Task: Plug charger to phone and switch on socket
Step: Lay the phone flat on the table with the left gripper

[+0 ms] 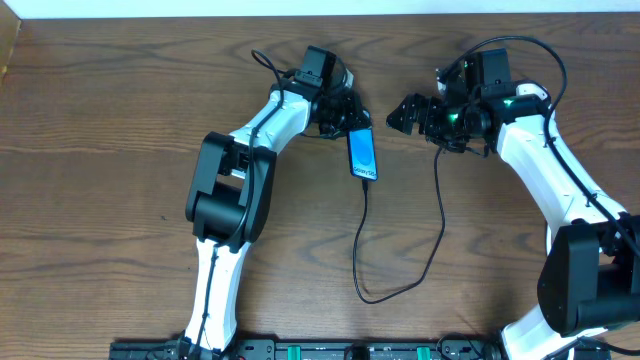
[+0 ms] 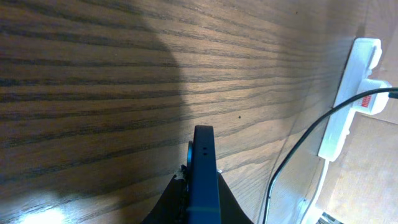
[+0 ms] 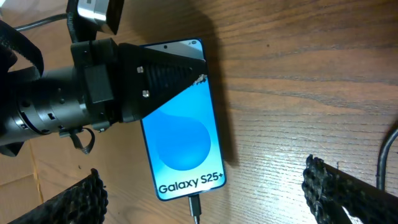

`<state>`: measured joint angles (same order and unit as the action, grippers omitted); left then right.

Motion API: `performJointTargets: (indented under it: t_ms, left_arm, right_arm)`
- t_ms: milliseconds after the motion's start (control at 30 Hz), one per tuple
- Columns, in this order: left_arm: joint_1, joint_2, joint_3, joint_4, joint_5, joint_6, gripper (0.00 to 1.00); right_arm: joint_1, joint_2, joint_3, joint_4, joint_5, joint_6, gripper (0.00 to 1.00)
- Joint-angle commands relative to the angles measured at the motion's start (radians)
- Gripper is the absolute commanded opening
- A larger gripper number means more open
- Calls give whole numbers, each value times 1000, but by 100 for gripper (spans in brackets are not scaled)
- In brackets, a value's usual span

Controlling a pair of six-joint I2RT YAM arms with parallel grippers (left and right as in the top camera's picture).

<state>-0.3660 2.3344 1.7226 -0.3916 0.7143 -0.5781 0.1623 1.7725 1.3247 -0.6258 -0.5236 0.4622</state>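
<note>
Spanning every view is a dark brown table (image 1: pixel 120 100) with long, fine wood grain and a dull sheen. Two arms reach over its far half: the left arm (image 1: pixel 232 180), in smooth white shells with bulky black joints, and the right arm (image 1: pixel 545 160), built alike.

The phone (image 1: pixel 363 152) sits between them near the middle of the table. It is a slim rectangle with rounded corners, its glossy screen bright blue with a deeper blue oval and black "Galaxy S25+" lettering. The left fingers (image 3: pixel 163 74), flat black wedge-shaped plates, are closed on the phone's upper end, with one plate over the screen. From the left wrist the phone shows edge-on as a thin dark slab between them. Whether its lower end rests on the wood I cannot tell.

The right fingers (image 3: pixel 341 190), black with a coarse knobbly surface, stand wide apart and hold nothing, near the phone.

The socket (image 2: pixel 348 93), a narrow white plastic strip with a red patch, shows only from the left wrist, lying on the wood with a white cord (image 2: pixel 318 186) leaving one end.

The charger (image 1: pixel 441 215), a thin black cable, hangs in a long U toward the near edge. Its small plug tip (image 3: pixel 194 206) meets the phone's bottom edge.
</note>
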Motion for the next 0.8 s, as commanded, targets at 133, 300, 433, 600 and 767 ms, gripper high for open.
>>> performJointTargets:
  t_ms: [133, 300, 433, 600, 767]
  left_arm:
    - [-28, 0, 0, 3, -28, -26, 8]
    - [-28, 0, 0, 3, -28, -26, 8]
    - [-28, 0, 0, 3, -28, -26, 8]
    - [-28, 0, 0, 3, -32, -26, 7]
    - [-28, 0, 0, -13, -75, -26, 8]
  right_arm:
    - [10, -21, 3, -4, 2, -16, 99]
    - [10, -21, 3, -5, 2, -16, 99]
    - [10, -21, 3, -6, 10, -15, 99]
    - [10, -21, 3, -6, 11, -15, 99]
    - [10, -21, 3, -10, 20, -15, 99]
